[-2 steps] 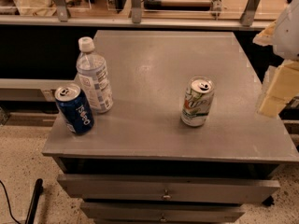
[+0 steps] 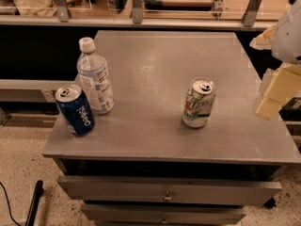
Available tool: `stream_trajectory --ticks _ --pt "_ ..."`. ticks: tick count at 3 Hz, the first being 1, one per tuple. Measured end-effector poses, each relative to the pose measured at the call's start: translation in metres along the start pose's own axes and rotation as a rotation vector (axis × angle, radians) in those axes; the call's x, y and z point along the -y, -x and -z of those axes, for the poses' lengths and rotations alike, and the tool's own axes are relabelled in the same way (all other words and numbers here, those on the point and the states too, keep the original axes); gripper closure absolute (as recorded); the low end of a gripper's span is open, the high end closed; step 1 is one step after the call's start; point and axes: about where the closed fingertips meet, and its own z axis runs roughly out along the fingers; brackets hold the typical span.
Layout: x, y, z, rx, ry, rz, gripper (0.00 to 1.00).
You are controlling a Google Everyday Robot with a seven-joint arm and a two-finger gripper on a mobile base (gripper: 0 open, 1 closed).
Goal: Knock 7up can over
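The 7up can [image 2: 198, 102] stands upright on the grey cabinet top [image 2: 155, 135], right of centre, whitish-silver with green lettering and a silver pull-tab top. My gripper [image 2: 277, 92] hangs at the right edge of the view, beside the cabinet's right side. It is to the right of the can, clearly apart from it and holding nothing that I can see. The arm's white housing [image 2: 289, 29] shows above it.
A dark blue Pepsi can [image 2: 75, 109] stands near the front left corner. A clear water bottle [image 2: 95, 76] with a white cap stands just behind it. Drawers [image 2: 167, 191] lie below the top. A rail and glass partition [image 2: 141, 20] run behind the cabinet.
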Motion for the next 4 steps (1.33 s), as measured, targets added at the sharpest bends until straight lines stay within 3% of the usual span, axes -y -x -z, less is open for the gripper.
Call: stream_trajectory --ticks 1,2,3,4 --pt "0.008 -0.011 -0.040 0.196 0.041 -0.049 0.00" --pt "0.011 -0.014 -0.061 0.412 0.027 -0.100 0.00" --pt "0.007 -0.005 -0.063 0.627 0.024 -0.144 0.00" --pt "-0.002 0.024 -0.051 0.855 0.039 -0.177 0.00"
